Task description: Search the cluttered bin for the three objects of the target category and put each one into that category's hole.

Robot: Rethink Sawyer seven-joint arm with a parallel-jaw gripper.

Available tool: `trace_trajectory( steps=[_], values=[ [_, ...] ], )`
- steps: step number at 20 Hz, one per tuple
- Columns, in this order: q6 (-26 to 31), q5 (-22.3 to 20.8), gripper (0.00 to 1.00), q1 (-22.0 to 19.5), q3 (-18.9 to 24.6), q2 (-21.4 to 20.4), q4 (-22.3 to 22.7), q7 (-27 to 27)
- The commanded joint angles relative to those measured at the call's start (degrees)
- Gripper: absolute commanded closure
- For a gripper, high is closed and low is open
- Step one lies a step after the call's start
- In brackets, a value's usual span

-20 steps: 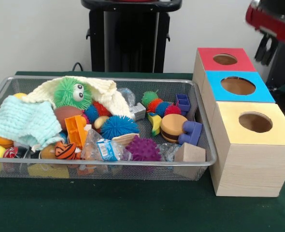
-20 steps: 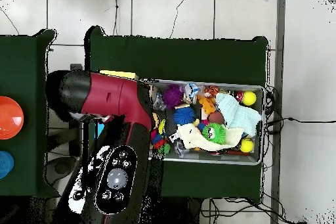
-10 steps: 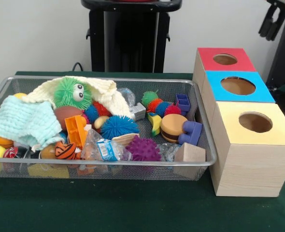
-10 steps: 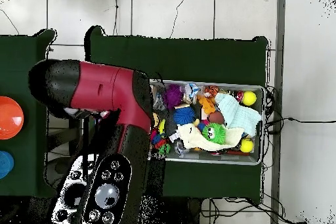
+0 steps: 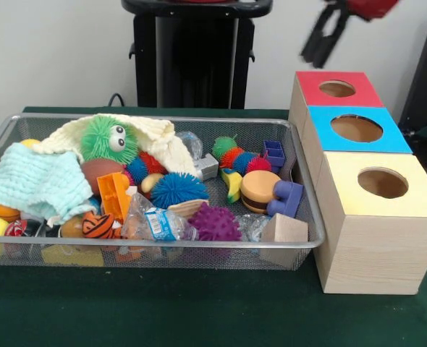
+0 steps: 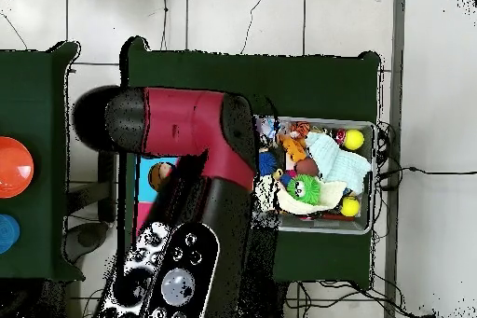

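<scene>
From the front, my gripper (image 5: 320, 40) hung high above the red-topped box (image 5: 336, 88), blurred and carrying nothing; its dark fingers were closed together. Three boxes stood in a row beside the wire bin (image 5: 300, 242) on the green counter (image 5: 199, 311): red farthest, then the blue-topped box (image 5: 358, 130), then the yellow-topped box (image 5: 376, 189), each with a round hole. I could not tell which category was wanted. The bin held a green fuzzy toy (image 5: 109, 140) lying on a cream cloth (image 5: 166, 144), a pale blue cloth (image 5: 36, 181), a blue spiky ball (image 5: 177, 189), a purple spiky ball (image 5: 215, 223), a toy burger (image 5: 260, 191), a purple block (image 5: 286, 198), a wooden block (image 5: 282, 230) and a crinkled plastic packet (image 5: 152, 220).

If the spiky balls were the target, I judged them light, soft and springy; I would close across the middle of the body, since the spikes would give and slip. The purple one lay touching the packet, so it might drag that along.

From overhead, my red arm (image 6: 186, 128) covered the boxes and the nearer end of the bin. The green fuzzy toy (image 6: 304, 186), the cloths and two yellow balls (image 6: 353, 138) at the bin's far end showed clearly. My gripper was hidden there.
</scene>
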Motion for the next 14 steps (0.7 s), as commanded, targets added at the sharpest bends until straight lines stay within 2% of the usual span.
trace_trajectory(
  steps=[1, 5, 8, 10, 14],
  values=[
    [-21.3, -11.2, 1.0, -8.7, 8.7, -3.7, 15.5, -18.5],
    [-30.2, -16.1, 1.0, -14.6, 14.0, -7.5, 22.1, -21.8],
    [-35.9, -19.1, 1.0, -20.0, 19.3, -9.7, 26.6, -21.5],
    [-38.4, -21.6, 1.0, -22.3, 21.8, -9.9, 27.8, -20.2],
    [-38.8, -25.1, 1.0, -23.9, 24.1, -10.2, 28.1, -17.6]
  ],
)
